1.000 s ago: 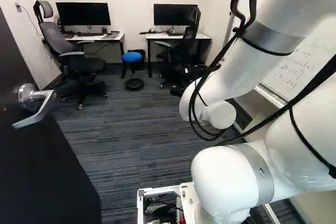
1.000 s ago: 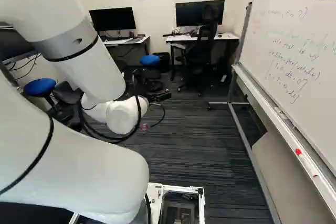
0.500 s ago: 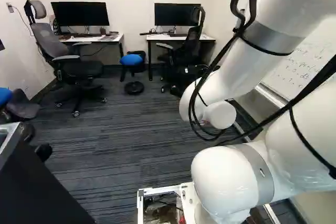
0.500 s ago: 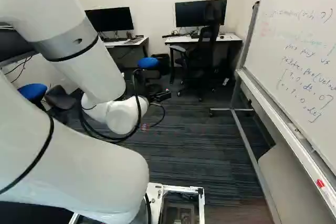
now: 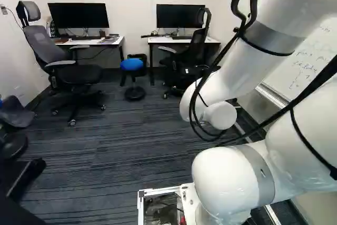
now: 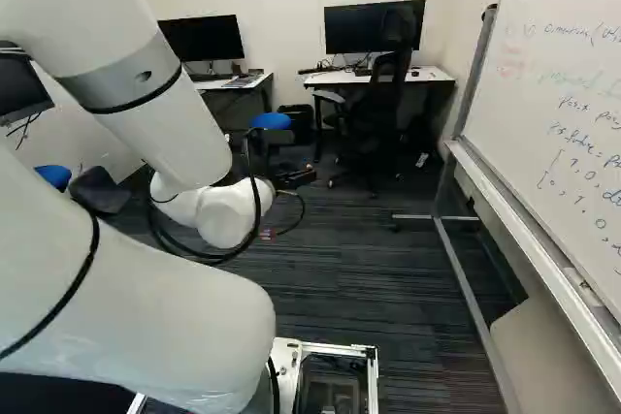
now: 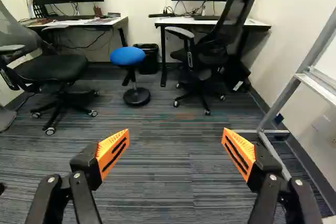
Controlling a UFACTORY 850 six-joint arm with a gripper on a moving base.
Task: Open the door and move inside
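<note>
Stool stands far ahead; I think the door is open and only a little rolling in is left. My tool is wide and empty.

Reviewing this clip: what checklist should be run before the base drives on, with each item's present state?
1. Gripper open, nothing between its fingers: ok.
2. Blue stool apart from the base: ok, it stands ahead by the desks.
3. Grey-backed chair apart from the base: ok, ahead at the left of the left base view.
4. Enough room beside the whiteboard stand: cannot tell.
5. Door out of the base's way: cannot tell, only an unclear dark shape shows low in the left base view.
</note>
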